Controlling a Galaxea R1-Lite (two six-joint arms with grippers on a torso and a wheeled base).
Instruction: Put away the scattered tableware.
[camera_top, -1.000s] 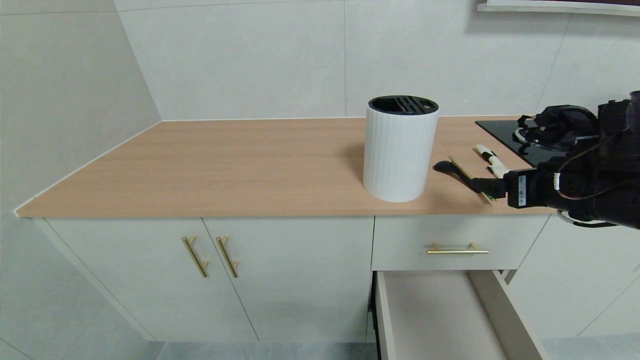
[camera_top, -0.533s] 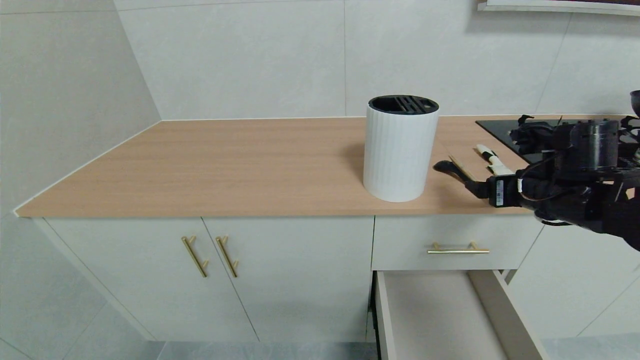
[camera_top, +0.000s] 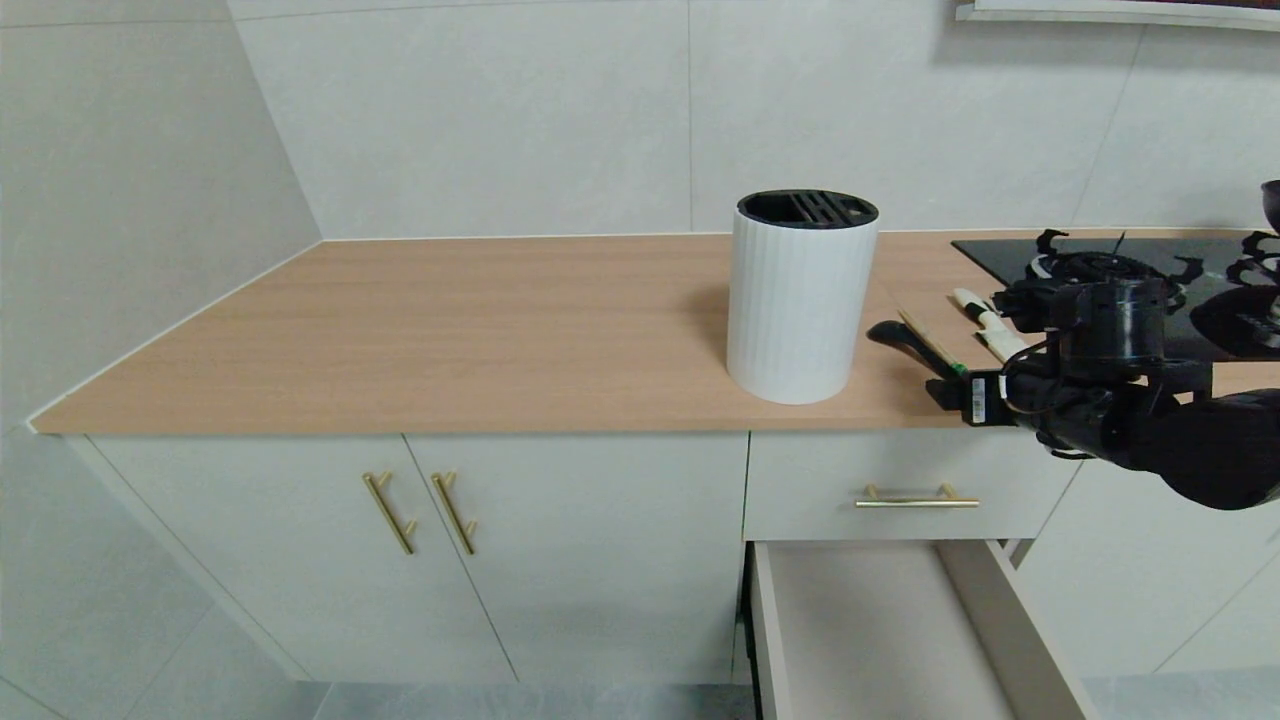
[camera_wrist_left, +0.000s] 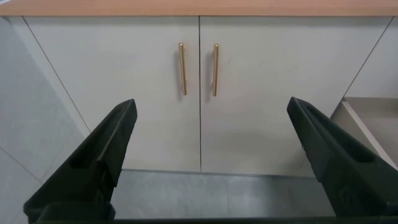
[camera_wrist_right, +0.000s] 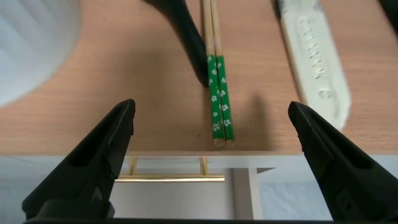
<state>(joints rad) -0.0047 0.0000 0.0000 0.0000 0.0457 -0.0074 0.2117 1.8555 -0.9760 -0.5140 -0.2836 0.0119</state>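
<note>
— As your right gripper (camera_wrist_right: 211, 109) hangs at the front edge of the counter (camera_top: 450, 330), its two fingers are spread wide and grip nothing.

— And the tableware you're after?

— You have a pair of chopsticks (camera_wrist_right: 217, 93) lying side by side on the wood, green flowered ends at the front edge. A black spoon handle (camera_wrist_right: 186, 37) lies just beside them on the side of the white holder (camera_top: 800, 300), and I cannot tell whether it touches them. A cream-handled knife (camera_wrist_right: 314, 62) lies apart on their other side. The holder stands upright with its black slotted top up.

— Your left gripper?

— Your left gripper (camera_wrist_left: 211, 106) is low, fingers released and wide apart, facing the cupboard doors (camera_wrist_left: 199, 124) with gold handles. Under the counter's closed drawer, the open drawer (camera_top: 870, 630) stands pulled out.
</note>
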